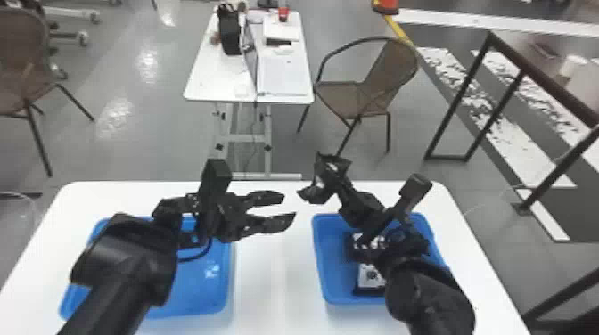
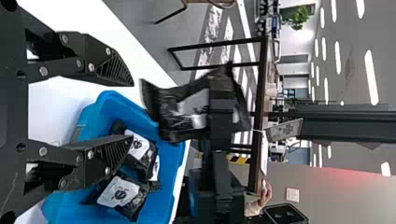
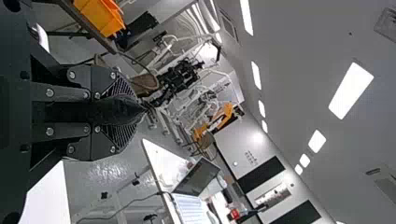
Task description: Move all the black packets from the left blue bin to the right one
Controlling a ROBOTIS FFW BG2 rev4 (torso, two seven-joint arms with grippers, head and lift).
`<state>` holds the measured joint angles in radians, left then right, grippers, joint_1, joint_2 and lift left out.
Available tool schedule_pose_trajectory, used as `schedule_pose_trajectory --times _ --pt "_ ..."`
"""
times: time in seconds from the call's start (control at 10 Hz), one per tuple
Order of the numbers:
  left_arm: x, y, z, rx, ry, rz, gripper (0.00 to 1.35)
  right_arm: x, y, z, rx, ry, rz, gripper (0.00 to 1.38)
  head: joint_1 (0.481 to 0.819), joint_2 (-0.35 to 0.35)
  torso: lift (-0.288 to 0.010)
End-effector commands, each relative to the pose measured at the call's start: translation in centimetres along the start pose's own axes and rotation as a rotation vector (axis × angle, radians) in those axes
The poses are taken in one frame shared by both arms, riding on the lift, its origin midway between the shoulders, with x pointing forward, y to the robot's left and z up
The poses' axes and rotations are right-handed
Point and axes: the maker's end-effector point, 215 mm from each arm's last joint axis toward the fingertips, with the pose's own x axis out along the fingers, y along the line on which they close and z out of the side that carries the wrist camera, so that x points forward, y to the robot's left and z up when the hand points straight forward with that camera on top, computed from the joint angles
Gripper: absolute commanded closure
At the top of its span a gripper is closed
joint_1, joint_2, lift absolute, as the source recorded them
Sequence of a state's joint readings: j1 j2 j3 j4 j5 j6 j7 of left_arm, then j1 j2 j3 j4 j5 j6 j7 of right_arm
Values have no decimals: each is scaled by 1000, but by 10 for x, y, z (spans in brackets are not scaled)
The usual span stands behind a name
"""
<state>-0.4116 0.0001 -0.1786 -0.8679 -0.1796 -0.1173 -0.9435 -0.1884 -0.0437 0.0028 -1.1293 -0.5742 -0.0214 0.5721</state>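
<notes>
Between the pinched fingers of my right gripper (image 1: 342, 185) is a crinkled, glossy black packet (image 2: 170, 112), raised near the far edge of the right blue bin (image 1: 322, 267). My left gripper (image 1: 289, 206) is spread open, facing it. White-labelled packets (image 1: 371, 277) lie in that bin; smooth white table (image 1: 276, 271) separates it from the round-cornered left blue bin (image 1: 196, 289).

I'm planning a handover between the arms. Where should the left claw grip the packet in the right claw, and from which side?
Probably by the loose flap of the packet, from the robot's left: it juts free of the right claw, toward the left claw, whose jaws stand open.
</notes>
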Motion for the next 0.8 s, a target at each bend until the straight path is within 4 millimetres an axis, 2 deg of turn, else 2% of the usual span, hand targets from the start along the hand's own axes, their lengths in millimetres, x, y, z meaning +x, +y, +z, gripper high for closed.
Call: schedule_pose_trajectory --times 0.0,0.1,0.2,0.4,0.6,0.7 --pt "-20 4 -19 -63 -10 40 94 -14 -28 11 -7 -13 -51 1283 695 -149 0" --pt "-45 16 -23 -82 -31 101 96 -29 -49 5 1 4 -86 1282 695 -159 0" --pt "-72 31 -24 -101 -56 187 -2 -50 -67 -12 22 44 -122 1282 695 -160 0" --pt "-132 58 -28 -150 -90 338 -2 -91 -97 -46 48 132 -188 1283 695 -136 0" --pt "-187 78 -25 -160 -133 444 -2 -111 -111 -77 82 212 -222 1282 695 -106 0" --pt "-207 87 -20 -147 -145 486 -2 -117 -120 -89 93 238 -243 1153 695 -80 0"
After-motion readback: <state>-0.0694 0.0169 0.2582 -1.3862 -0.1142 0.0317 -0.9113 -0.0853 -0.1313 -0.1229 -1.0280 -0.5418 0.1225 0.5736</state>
